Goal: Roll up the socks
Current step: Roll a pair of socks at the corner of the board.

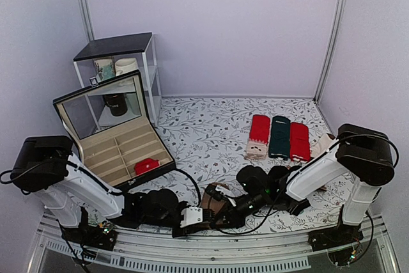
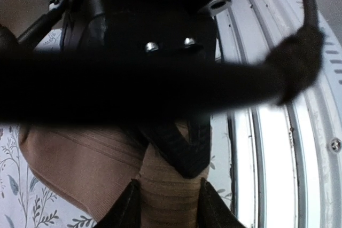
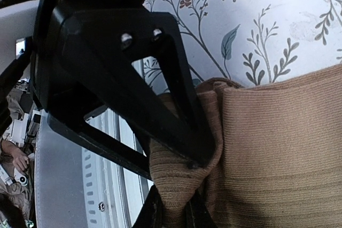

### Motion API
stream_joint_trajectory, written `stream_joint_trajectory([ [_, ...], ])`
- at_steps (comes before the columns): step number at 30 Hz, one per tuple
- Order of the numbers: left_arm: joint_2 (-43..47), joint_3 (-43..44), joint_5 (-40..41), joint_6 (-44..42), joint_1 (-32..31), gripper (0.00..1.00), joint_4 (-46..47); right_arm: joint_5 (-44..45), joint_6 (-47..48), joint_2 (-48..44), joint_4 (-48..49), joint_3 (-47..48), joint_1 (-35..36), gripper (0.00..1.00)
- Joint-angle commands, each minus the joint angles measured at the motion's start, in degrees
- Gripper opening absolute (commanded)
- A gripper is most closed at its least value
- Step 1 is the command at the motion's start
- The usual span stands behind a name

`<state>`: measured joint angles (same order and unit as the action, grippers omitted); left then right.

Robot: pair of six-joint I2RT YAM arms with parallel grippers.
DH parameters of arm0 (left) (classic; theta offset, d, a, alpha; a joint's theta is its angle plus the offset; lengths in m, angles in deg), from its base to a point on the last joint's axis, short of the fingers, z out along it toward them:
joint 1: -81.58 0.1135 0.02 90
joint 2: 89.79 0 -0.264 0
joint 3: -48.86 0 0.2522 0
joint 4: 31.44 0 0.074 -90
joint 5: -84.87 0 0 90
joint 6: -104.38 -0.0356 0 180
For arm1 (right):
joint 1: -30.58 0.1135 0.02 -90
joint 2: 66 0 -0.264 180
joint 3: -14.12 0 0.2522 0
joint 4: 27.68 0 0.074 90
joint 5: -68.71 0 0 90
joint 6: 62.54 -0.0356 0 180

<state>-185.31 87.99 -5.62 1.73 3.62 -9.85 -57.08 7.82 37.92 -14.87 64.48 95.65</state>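
Note:
The brown socks [image 1: 213, 201] lie bunched at the near edge of the table, between the two grippers. My left gripper [image 1: 199, 214] comes in from the left and is closing on a fold of the brown socks [image 2: 166, 198]. My right gripper [image 1: 225, 211] comes in from the right and is shut on a pinched fold of the brown socks [image 3: 176, 196]. In the right wrist view the left gripper's black fingers [image 3: 160, 116] press into the same fold. In the left wrist view the right gripper's finger [image 2: 181, 150] crosses the sock, and a dark cable hides the upper part.
An open black box [image 1: 108, 133] with a small red roll [image 1: 147, 165] stands at the left, in front of a white shelf [image 1: 121, 68]. Flat red and dark green socks [image 1: 279, 137] lie at the back right. The metal rail [image 1: 211, 254] runs along the near edge.

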Motion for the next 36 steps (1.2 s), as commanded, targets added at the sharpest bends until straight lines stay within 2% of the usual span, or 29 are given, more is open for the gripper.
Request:
stream_joint_trajectory([
  [1, -2.43, 1.20, 0.35, 1.85, -1.14, 0.34, -4.35, 0.15, 0.02, 3.13, -8.86, -1.36, -0.20, 0.03],
  [5, -2.80, 1.42, -0.46, 3.02, -1.10, 0.01, -5.20, 0.26, 0.33, 3.01, -9.36, -1.24, -0.24, 0.04],
  [9, -2.94, 1.63, -0.99, 4.91, -1.01, 0.00, -6.98, 1.45, 0.76, 0.74, -9.94, -1.39, -0.23, 0.07],
  [12, -2.24, 1.76, -2.76, 7.29, -0.25, 0.00, -8.83, 6.15, 1.45, -4.41, -9.50, -3.08, -0.25, 0.22],
  [16, -1.06, 1.51, -7.70, 12.44, 2.09, 0.00, -10.48, 17.67, 3.67, -16.33, -3.20, -10.25, 0.57, 0.38],
  [20, -1.84, 2.41, -12.87, 15.99, 4.30, 0.00, -12.78, 35.16, 12.37, -25.61, 4.03, -18.03, 8.36, 0.51],
  [24, -4.48, 6.17, -17.34, 18.14, 6.01, 0.00, -18.70, 44.35, 20.01, -26.95, 4.15, -16.86, 13.94, 0.54],
  [28, -6.65, 7.88, -20.42, 19.15, 7.31, 0.00, -20.95, 50.80, 26.89, -22.99, 1.59, -13.00, 18.56, 0.55],
  [36, -9.59, 8.37, -22.69, 20.19, 8.87, 0.00, -21.23, 49.98, 28.94, -15.56, -1.13, -8.93, 21.30, 0.53],
])
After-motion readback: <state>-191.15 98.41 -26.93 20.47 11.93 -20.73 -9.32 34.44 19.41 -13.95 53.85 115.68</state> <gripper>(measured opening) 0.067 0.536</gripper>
